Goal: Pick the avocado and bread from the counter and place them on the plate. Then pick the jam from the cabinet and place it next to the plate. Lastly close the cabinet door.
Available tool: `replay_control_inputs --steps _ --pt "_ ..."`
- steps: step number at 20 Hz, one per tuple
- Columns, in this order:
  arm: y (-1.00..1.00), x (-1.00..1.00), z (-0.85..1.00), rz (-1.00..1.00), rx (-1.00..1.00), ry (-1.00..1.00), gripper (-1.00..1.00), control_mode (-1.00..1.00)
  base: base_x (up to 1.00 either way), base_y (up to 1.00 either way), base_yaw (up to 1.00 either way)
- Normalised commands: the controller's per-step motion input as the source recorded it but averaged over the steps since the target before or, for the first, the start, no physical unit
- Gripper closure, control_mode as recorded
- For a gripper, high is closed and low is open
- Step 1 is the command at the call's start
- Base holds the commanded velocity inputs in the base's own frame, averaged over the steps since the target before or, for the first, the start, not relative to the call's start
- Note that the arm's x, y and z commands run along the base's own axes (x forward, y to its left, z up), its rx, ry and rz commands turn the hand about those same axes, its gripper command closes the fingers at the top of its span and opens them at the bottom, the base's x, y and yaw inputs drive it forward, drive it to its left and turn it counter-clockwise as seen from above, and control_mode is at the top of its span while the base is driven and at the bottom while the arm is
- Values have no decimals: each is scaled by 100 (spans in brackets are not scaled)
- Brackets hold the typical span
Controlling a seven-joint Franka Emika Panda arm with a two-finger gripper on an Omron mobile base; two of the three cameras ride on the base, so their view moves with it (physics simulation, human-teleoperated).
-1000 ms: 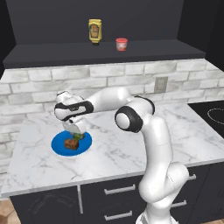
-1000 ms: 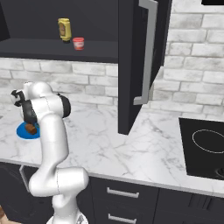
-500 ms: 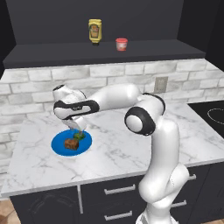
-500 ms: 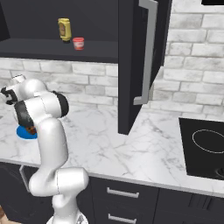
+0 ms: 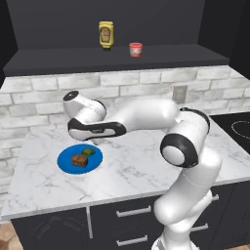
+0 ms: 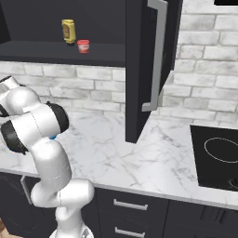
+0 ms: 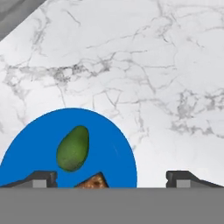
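The blue plate (image 5: 66,155) (image 7: 26,144) lies on the white marble counter (image 5: 136,166) at the left. On it sit the dark green avocado (image 5: 89,152) (image 7: 73,148) and the brown bread (image 5: 79,160) (image 7: 92,181), side by side. My gripper (image 7: 112,179) (image 5: 94,140) hovers open and empty just above the plate's far right edge, its fingertips (image 7: 41,178) wide apart. The red jam (image 5: 135,49) (image 6: 83,45) stands on the shelf of the dark cabinet (image 5: 117,61). The cabinet door (image 6: 139,69) stands swung open, its bar handle (image 6: 157,56) facing out.
A taller yellow bottle (image 5: 106,35) (image 6: 68,31) stands left of the jam on the shelf. A black cooktop (image 6: 218,155) is set into the counter at the right. A wall outlet (image 5: 180,93) sits in the brick backsplash.
The hand has lifted off the plate and drawn back to the right, leaving avocado and bread lying there. The elbow has swung right. The jaws stay open.
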Motion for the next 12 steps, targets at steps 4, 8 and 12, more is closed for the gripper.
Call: replay_control_inputs --steps 4,8,12 --pt "-38 -38 46 12 6 -27 -100 -100 0 0 0" --pt "-42 -33 54 14 8 -19 -100 -100 0 0 0" --pt "-44 -36 61 13 10 -9 -100 -100 0 0 0"
